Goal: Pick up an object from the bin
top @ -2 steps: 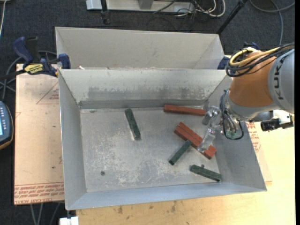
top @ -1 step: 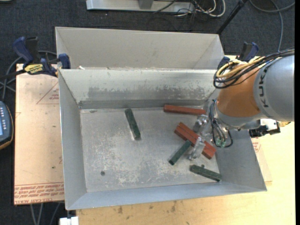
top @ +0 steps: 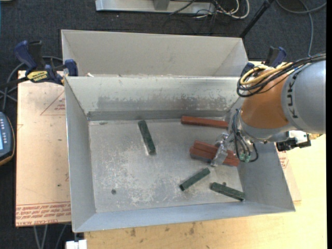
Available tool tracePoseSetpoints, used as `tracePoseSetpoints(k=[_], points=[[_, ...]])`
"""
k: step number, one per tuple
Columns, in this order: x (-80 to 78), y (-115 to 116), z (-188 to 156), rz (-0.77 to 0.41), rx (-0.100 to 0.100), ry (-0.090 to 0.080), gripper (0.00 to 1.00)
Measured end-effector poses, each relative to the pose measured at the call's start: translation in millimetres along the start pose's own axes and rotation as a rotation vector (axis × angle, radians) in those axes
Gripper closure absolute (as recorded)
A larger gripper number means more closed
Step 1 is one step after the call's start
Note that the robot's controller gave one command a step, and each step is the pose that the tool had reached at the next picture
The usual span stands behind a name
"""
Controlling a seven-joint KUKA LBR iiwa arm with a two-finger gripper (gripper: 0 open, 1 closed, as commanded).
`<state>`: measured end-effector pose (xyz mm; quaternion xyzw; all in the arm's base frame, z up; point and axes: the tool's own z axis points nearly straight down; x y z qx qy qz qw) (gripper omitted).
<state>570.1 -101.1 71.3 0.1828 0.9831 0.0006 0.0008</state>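
Observation:
My gripper is low in the bin's right part, its metal fingers down on a small pile of red-brown rectangular blocks. One block pokes out to the right of the fingers. Whether a block sits between the fingers is hidden. Another red-brown bar lies against the back wall just above. A dark green bar lies tilted just below the gripper, and a second green bar rests near the front right corner.
A third dark green bar lies alone toward the bin's middle left. The arm with its orange cover and cables hangs over the bin's right wall. The left half of the floor holds nothing else.

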Motion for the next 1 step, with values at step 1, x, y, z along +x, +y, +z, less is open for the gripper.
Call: tracePoseSetpoints(k=[1], points=[[1.4, -2.4, -171.4, 0.048, -0.001, -0.009, 1.00]])
